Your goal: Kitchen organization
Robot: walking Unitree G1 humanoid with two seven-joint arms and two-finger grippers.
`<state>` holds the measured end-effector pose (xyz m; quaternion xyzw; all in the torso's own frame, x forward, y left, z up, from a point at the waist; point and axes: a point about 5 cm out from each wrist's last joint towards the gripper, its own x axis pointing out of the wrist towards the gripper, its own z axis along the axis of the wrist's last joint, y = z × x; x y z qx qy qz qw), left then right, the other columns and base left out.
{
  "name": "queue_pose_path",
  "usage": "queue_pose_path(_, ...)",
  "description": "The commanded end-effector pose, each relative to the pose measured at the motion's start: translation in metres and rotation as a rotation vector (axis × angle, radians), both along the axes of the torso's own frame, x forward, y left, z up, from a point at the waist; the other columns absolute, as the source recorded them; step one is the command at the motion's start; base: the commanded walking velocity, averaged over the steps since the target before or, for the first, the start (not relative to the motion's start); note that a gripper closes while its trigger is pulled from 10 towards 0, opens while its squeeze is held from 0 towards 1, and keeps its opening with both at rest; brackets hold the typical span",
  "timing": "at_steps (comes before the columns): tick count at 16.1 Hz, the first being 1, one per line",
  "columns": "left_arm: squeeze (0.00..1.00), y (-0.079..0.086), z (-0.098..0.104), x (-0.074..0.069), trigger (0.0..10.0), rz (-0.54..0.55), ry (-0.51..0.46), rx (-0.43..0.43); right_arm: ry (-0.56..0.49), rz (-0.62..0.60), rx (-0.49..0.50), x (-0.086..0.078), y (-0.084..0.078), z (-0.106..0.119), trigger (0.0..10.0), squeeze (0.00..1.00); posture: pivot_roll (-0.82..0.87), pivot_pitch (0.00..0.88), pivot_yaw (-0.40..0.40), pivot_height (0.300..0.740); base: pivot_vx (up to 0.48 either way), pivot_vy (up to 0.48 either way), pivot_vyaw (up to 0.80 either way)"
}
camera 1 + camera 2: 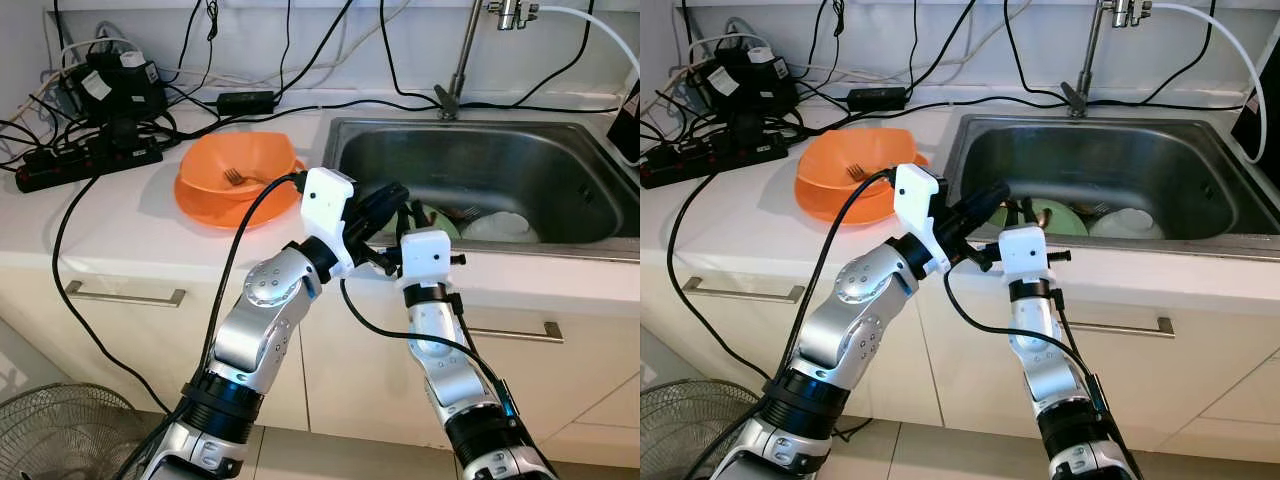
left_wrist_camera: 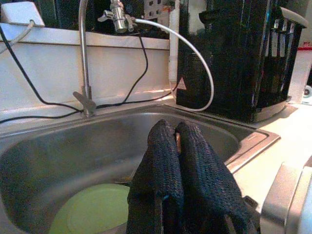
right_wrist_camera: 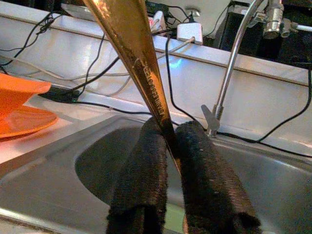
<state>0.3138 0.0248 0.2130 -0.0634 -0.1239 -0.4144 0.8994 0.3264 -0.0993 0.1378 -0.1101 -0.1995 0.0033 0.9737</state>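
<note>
Gold-coloured utensil handle [image 3: 141, 73] is pinched between the right gripper [image 3: 170, 146] fingers, rising up past the camera in the right wrist view w/ tiny stamped lettering on it; which utensil it is can't be told, its working end is out of frame. Head views don't resolve that handle, just a thin brownish sliver at the sink's [image 1: 480, 140] front rim where both grippers meet. Left gripper [image 2: 175, 146] hangs over the sink's front edge too, fingers pressed together w/ a thin copper-coloured thing between them. Inside the sink: a green plate [image 2: 92, 209] on the basin floor under the left gripper, and beside it, farther from the orange dishes, a white dish [image 1: 497, 226] seen from the head cams. Faucet [image 1: 462, 50] stands at the sink's back rim w/ a white hose [image 2: 195, 53] off its spout. Beyond the sink on the counter, left wrist view shows a tall black appliance [image 2: 234, 53]. To the sink's left on the white counter [image 1: 130, 220]: orange bowl [image 1: 240, 160] stacked on an orange plate [image 1: 215, 212], a fork [image 1: 240, 179] lying in the bowl. Further from the sink, a black power strip [image 1: 85, 160] and tangled cables. On the floor below, a fan grille [image 1: 60, 435].
</note>
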Motion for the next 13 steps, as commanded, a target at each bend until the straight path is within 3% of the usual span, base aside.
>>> queue_pose_path(1, 0.00, -0.003, -0.007, -0.003, 10.0, -0.022, 0.017, 0.033, -0.030, 0.017, 0.007, 0.004, 0.006, 0.011, 0.0, 0.00, 0.07, 0.021, 0.067, 0.740, 0.000, 0.000, 0.00)
queue_pose_path(8, 0.00, -0.001, -0.008, -0.004, 10.0, -0.015, 0.004, 0.045, -0.045, 0.015, 0.008, 0.009, 0.005, 0.016, 0.0, 0.00, 0.07, 0.019, 0.067, 0.740, 0.000, 0.000, 0.00)
queue_pose_path(9, 1.00, 0.000, -0.007, -0.005, 10.0, -0.036, 0.015, 0.010, -0.047, 0.013, 0.008, 0.010, 0.004, 0.017, 0.0, 0.00, 0.07, 0.019, 0.067, 0.740, 0.000, 0.000, 0.00)
queue_pose_path(13, 1.00, 0.010, -0.002, -0.002, 10.0, 0.010, 0.050, -0.071, -0.051, 0.004, 0.009, 0.011, 0.002, 0.018, 0.0, 0.00, 0.08, 0.020, 0.068, 0.740, 0.000, 0.000, 0.00)
